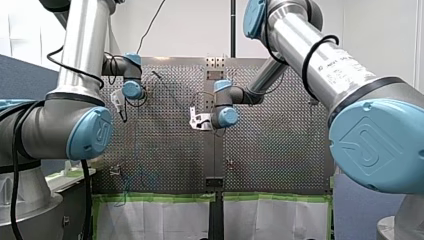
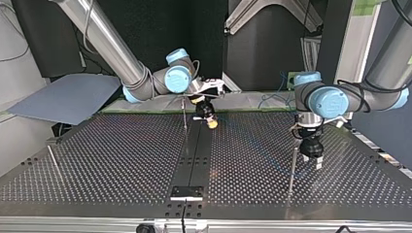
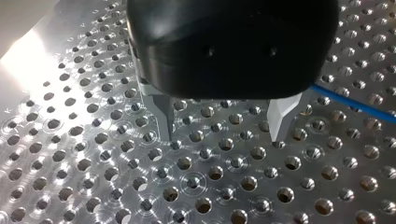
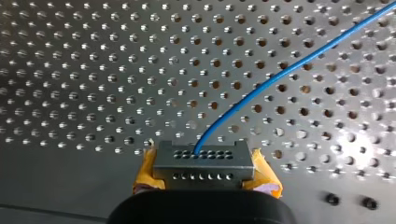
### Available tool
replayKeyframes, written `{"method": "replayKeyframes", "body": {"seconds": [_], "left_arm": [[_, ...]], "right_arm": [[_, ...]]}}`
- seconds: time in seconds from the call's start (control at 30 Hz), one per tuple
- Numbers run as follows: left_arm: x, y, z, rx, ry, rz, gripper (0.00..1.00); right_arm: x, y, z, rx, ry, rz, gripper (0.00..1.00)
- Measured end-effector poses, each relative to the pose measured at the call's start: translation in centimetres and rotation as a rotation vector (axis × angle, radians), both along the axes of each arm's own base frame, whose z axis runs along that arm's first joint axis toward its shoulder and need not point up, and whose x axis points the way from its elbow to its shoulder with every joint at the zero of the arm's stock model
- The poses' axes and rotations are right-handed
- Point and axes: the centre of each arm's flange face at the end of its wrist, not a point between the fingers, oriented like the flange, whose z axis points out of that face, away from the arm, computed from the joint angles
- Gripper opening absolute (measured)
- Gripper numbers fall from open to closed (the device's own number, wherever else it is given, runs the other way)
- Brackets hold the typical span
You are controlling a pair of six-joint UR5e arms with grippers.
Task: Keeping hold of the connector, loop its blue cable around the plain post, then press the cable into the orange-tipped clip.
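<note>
Your right hand (image 4: 205, 171) clamped the grey rectangular connector (image 4: 204, 158), thin blue cable (image 4: 280, 72) trailing; left hand (image 3: 224, 128) gaped empty. Looping seemed next.

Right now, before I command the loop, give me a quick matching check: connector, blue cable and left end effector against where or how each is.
Things:
1. connector
2. blue cable
3. left end effector

States:
A. open and empty
B. clamped in the right end effector
C. trailing from the connector across the perforated table

Pairs: 1-B, 2-C, 3-A
</note>
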Motion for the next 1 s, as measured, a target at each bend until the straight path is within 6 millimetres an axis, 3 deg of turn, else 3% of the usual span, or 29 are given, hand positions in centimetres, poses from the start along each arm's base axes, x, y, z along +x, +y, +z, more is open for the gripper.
{"method": "replayKeyframes", "body": {"seconds": [0.1, 0.7, 1.0], "left_arm": [[0.0, 0.0, 0.0, 0.002, -0.001, 0.000, 1.00], [-0.1, -0.4, 0.0, 0.009, 0.000, -0.006, 1.00], [-0.1, -0.4, 0.0, 0.008, 0.000, -0.004, 1.00]], "right_arm": [[-0.1, 0.0, -1.3, 0.011, 0.012, -0.001, 0.00], [-0.6, 0.8, -13.9, 0.079, 0.122, -0.052, 0.00], [-2.5, 0.6, -20.0, 0.098, 0.174, -0.121, 0.00]]}}
